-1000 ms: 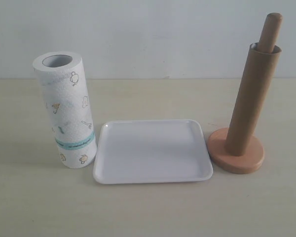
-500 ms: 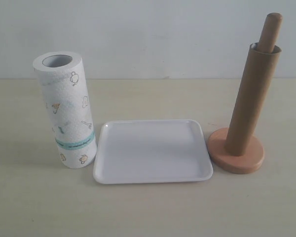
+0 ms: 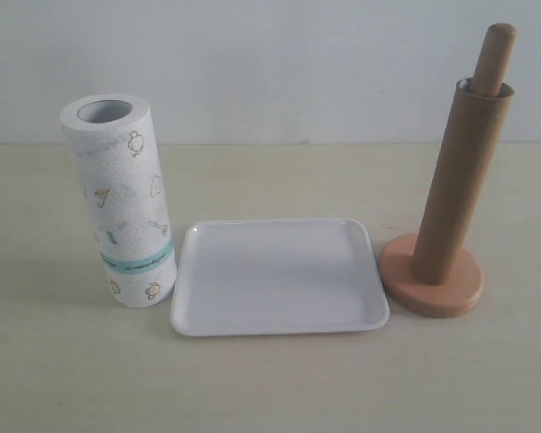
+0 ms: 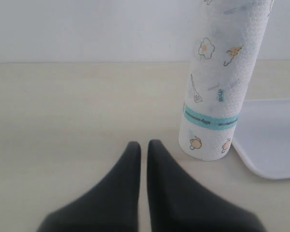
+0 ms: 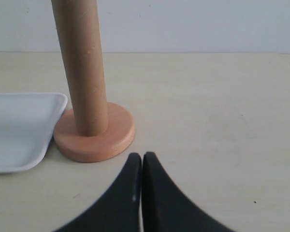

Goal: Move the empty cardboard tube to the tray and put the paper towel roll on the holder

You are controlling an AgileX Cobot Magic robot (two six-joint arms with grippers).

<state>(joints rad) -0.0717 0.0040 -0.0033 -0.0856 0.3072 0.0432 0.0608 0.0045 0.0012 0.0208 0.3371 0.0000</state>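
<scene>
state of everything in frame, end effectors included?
paper towel roll: upright on the table, nothing through its core.
empty cardboard tube: sleeved over the holder dowel, leaning slightly.
tray: flat, nothing in it.
holder: upright, dowel tip showing above the tube.
left end effector: shut, holding nothing.
right end effector: shut, holding nothing.

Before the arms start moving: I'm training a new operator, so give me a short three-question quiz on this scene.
1. True or false: the empty cardboard tube is sleeved over the dowel of the holder.
2. In the exterior view, what stands left of the tray? A) paper towel roll B) holder C) empty cardboard tube
3. Fill in: the left gripper and right gripper both have their jaws ____.
Key: 1 true; 2 A; 3 shut.
</scene>
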